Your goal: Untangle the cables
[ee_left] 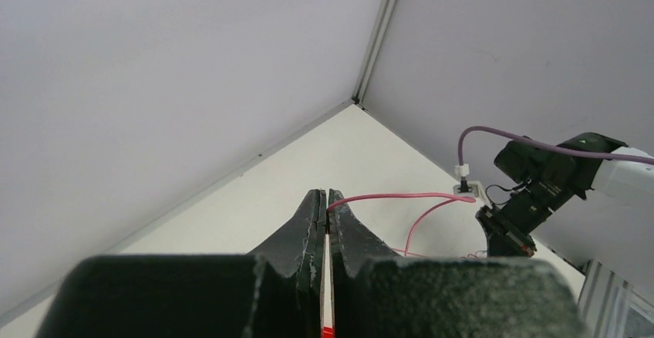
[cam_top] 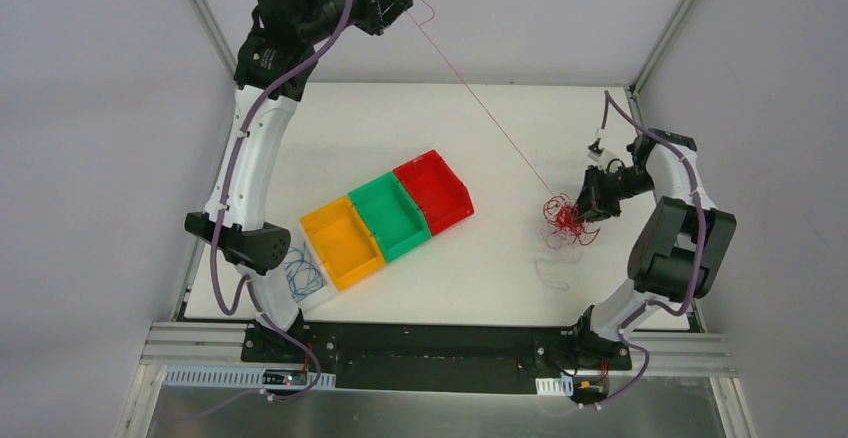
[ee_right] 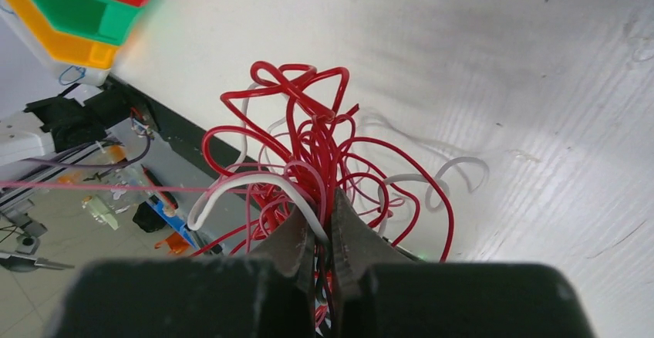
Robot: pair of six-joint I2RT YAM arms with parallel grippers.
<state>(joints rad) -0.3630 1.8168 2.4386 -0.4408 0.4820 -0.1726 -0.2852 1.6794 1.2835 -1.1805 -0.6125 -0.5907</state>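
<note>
A row of four bins point(cam_top: 385, 220) runs slantwise across the worktop point(cam_top: 480, 288), from the near-left corner towards the middle, each bin touching the next. The end bin point(cam_top: 320, 294) by that corner has a few cables point(cam_top: 300, 276) lying in it. Right of the row, near the right edge, a tangle of cables point(cam_top: 565, 226) is held above the worktop, with the right tool point(cam_top: 582, 210) clamped into its right side. A single cable point(cam_top: 470, 88) stretches from the tangle across the far edge to the left tool point(cam_top: 405, 3), which pinches it beyond that edge, towards the left. A loose cable point(cam_top: 552, 276) lies on the near side of the tangle.
</note>
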